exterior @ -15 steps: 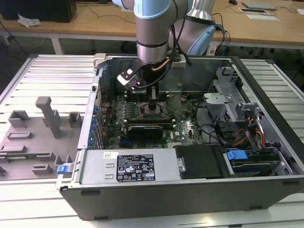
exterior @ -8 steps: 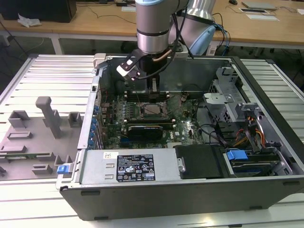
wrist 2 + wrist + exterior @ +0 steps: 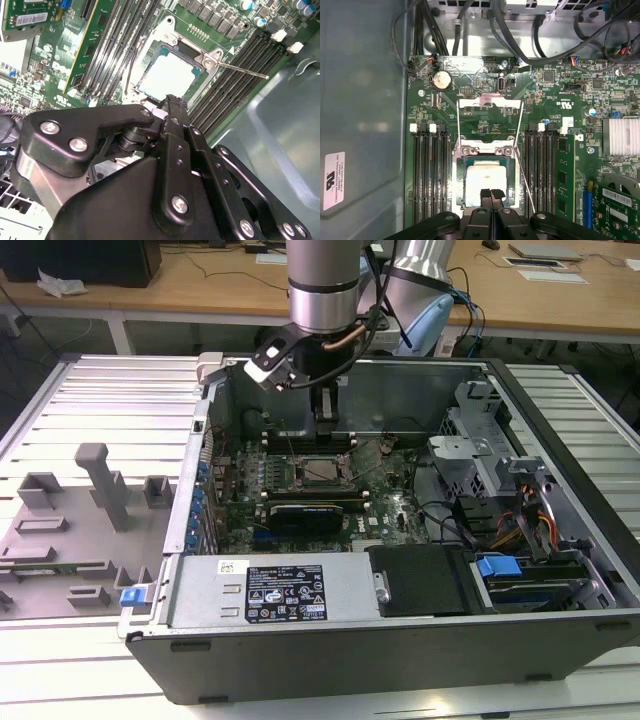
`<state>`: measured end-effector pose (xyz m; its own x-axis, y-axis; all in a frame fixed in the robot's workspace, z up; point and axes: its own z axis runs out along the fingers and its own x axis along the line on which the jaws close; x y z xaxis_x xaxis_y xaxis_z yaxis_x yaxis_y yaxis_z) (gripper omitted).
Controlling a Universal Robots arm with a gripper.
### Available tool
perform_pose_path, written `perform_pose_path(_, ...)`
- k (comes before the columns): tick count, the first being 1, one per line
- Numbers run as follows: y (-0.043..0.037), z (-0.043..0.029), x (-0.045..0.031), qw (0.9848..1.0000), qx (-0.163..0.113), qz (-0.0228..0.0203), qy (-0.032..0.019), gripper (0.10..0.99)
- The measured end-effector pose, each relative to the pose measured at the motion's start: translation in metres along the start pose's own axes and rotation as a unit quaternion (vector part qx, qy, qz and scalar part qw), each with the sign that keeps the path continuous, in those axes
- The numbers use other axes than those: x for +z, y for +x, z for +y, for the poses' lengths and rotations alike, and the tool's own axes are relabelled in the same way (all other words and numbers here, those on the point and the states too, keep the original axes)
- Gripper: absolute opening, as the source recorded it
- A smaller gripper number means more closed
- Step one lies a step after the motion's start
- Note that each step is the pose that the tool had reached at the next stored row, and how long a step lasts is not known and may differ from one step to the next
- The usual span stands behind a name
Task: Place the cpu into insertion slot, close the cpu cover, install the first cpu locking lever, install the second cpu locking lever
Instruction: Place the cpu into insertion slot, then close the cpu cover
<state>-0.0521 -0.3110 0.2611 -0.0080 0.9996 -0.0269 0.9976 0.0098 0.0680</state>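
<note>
**Closed fingers over a seated chip**

You have one gripper (image 3: 492, 195), fingers pressed together and holding nothing, just above one cpu (image 3: 487, 175); it lies in one insertion slot (image 3: 463, 180), centre of the exterior view; one cpu cover (image 3: 490, 103) looks folded back; two levers (image 3: 245, 70) stand loose; a skewed push could, I judge, shift the chip or snag a lever.

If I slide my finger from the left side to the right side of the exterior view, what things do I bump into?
grey post → cpu → black flat panel → blue tab → orange wires
</note>
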Motion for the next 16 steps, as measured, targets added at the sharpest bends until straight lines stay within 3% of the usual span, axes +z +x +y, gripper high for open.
perform_pose_path(16,-0.0001,0.0026,0.0001,1.0,0.0,-0.0001,0.0001,0.106)
